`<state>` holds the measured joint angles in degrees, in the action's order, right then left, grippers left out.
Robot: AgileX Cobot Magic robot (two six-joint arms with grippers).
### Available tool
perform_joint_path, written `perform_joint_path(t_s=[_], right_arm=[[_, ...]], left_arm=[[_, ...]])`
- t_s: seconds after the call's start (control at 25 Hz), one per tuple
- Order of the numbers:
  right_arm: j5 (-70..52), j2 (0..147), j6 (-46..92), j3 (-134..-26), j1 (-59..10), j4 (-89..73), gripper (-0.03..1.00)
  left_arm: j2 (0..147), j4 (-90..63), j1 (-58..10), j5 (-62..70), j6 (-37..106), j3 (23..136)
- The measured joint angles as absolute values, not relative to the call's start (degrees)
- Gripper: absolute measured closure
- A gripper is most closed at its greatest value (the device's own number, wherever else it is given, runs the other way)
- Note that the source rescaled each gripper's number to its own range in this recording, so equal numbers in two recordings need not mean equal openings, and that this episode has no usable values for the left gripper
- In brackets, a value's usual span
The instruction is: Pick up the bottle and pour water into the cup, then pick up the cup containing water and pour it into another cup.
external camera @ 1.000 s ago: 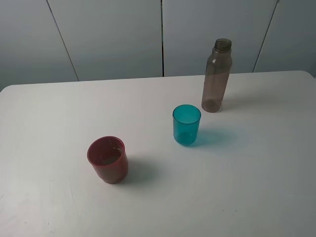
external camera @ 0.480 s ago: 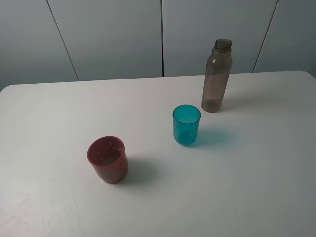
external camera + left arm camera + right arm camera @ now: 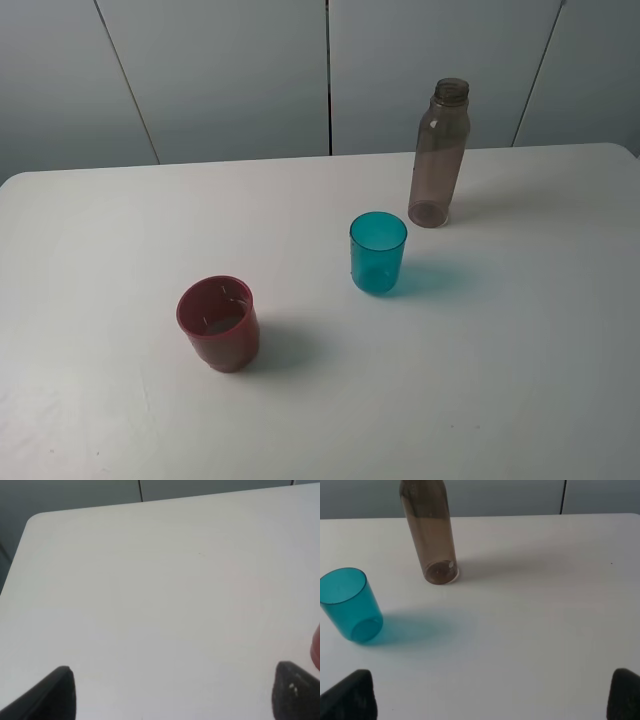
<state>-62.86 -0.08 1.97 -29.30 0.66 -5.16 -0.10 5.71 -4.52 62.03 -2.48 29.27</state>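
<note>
Both grippers, the left gripper [image 3: 172, 692] and right gripper [image 3: 490, 695], stand wide open, holding nothing. Nearest stands the red cup [image 3: 218, 322], then the teal cup [image 3: 378, 252], farthest the bottle [image 3: 439, 155]. A clumsy approach could tip the tall bottle.

Tall slim smoky grey-brown plastic bottle [image 3: 438, 155] standing upright toward the back right of the white table [image 3: 520, 380]. Small translucent teal plastic tumbler [image 3: 378, 252] sitting in front-left of it, apart. Opaque dark red plastic tumbler [image 3: 219, 323] sitting farther front-left.

Soft even light, shadows falling rightward
</note>
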Motion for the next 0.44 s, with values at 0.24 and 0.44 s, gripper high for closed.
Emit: perform_joint_path(t_s=[0.24,0.44], right_arm=[[-62.86,-0.08,1.75,-29.30,0.66,-5.16,-0.03],[-62.86,-0.08,1.67,-29.30,0.66,-5.16,-0.03]], left_arm=[[-0.10,5.71,-4.52,62.03,-2.48,29.27],[-0.10,5.71,-4.52,62.03,-2.48,29.27]])
